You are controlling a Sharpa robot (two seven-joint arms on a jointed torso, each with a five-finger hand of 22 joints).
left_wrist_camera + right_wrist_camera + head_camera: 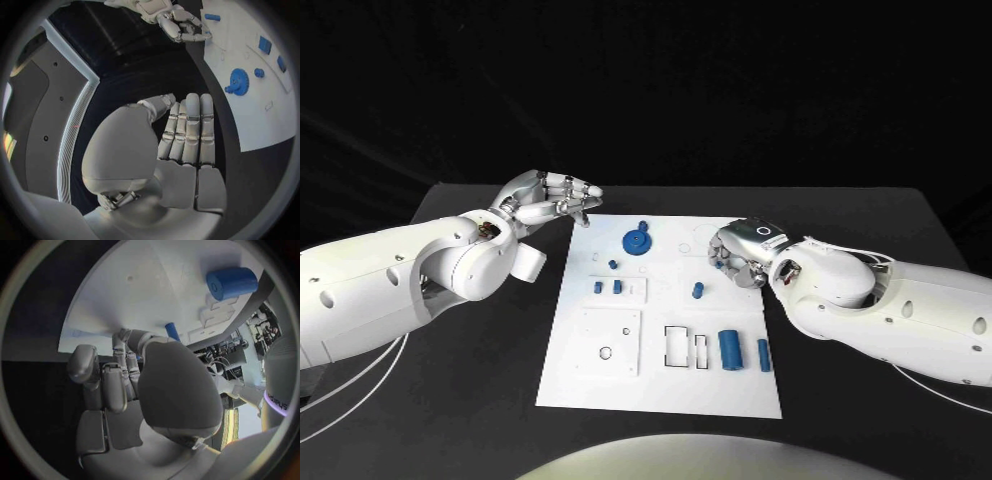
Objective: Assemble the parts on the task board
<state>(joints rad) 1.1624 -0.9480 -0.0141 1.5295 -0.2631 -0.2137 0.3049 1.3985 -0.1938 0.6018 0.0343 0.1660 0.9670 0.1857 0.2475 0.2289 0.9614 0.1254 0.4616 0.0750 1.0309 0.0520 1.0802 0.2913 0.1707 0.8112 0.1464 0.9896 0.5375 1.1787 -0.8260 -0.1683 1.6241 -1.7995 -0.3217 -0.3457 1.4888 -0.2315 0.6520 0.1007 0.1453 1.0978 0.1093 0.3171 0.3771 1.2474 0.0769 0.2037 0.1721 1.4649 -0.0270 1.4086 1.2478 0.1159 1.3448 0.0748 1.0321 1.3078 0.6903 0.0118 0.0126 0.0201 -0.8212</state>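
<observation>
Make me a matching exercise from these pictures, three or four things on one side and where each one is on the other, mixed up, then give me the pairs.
Things:
1. blue gear
2. large blue cylinder
3. left hand
4. right hand

Places:
A. over the task board's right edge
B. off the board, beyond its far left corner
C. near the board's far edge
D. on the board's near right part

Pairs: 1-C, 2-D, 3-B, 4-A
</observation>
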